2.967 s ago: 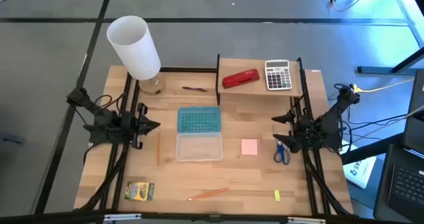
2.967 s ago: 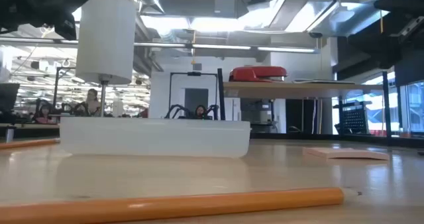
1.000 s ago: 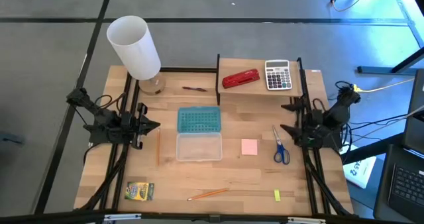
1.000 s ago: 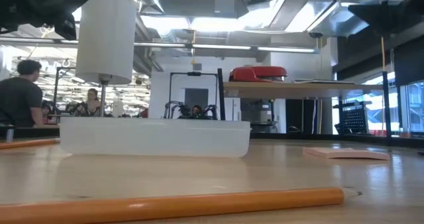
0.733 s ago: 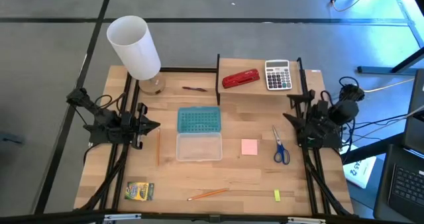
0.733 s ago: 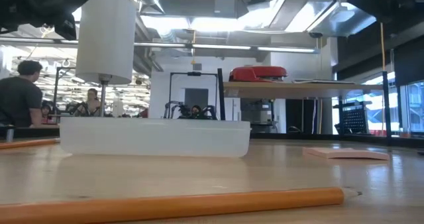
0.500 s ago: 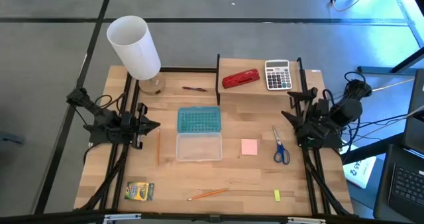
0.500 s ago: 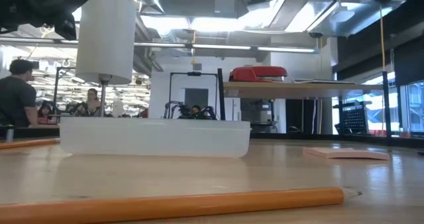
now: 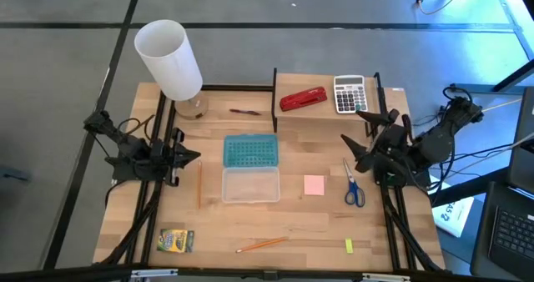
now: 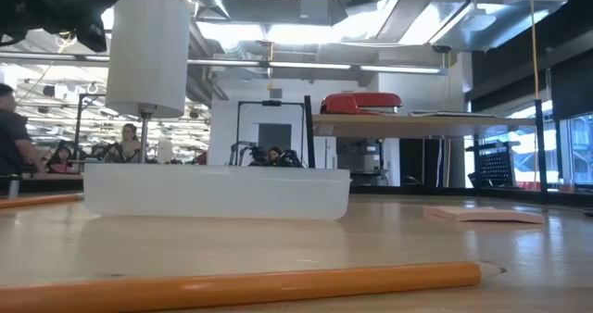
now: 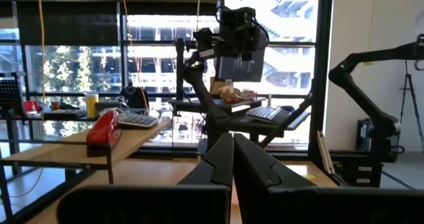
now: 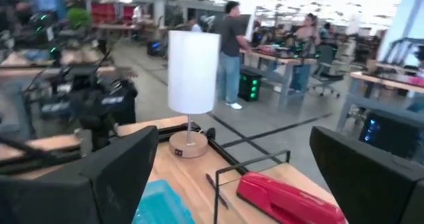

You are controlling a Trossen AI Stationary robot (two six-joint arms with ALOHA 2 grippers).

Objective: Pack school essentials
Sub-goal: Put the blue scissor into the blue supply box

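Over the bench's right edge, right end effector has swung inward above blue-handled scissors, fingers spread wide, empty; left end effector stays closed, empty.

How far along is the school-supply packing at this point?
Nothing is packed: the clear plastic case is empty, its teal lid beside it. Nothing is in hand; the right claw is open above the blue-handled scissors, and the left claw is shut at the table's left edge. Left: scissors, pink sticky-note pad, crayon box, orange pencils, yellow block, dark-red pen.
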